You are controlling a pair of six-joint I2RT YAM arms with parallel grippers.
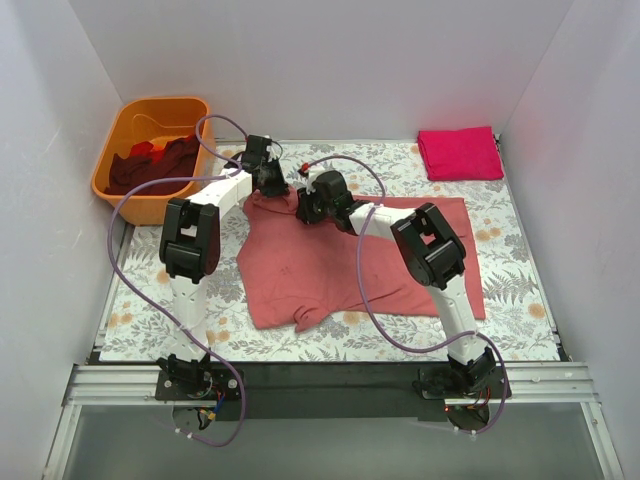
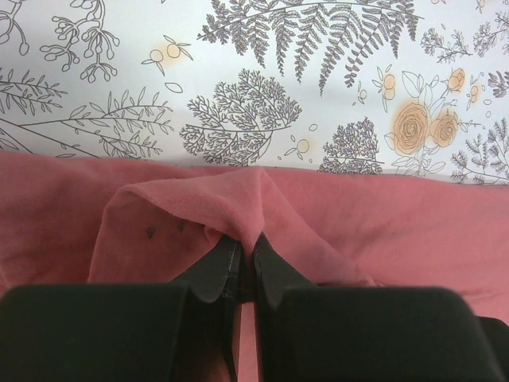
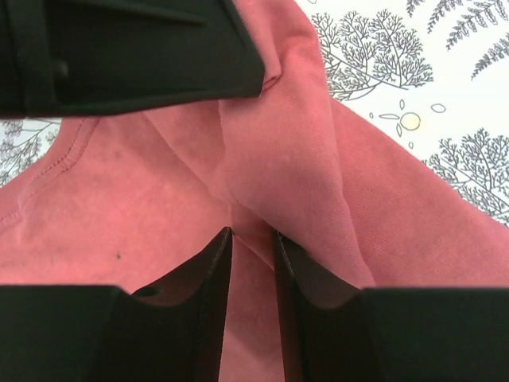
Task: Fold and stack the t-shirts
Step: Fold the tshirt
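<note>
A dusty salmon-pink t-shirt lies spread, a little rumpled, in the middle of the floral table cover. My left gripper is at the shirt's far left corner, shut on a raised fold of its cloth; the fingers are nearly together. My right gripper is just to the right of it at the far edge, its jaws narrowly apart at a fold of the same shirt, not yet pinching it. A bright magenta t-shirt lies folded at the back right. Dark maroon and red shirts lie in the tub.
An orange plastic tub stands at the back left, off the table cover's corner. White walls close in the left, right and back. The left gripper's body shows close above the right gripper in the right wrist view. Purple cables loop over both arms.
</note>
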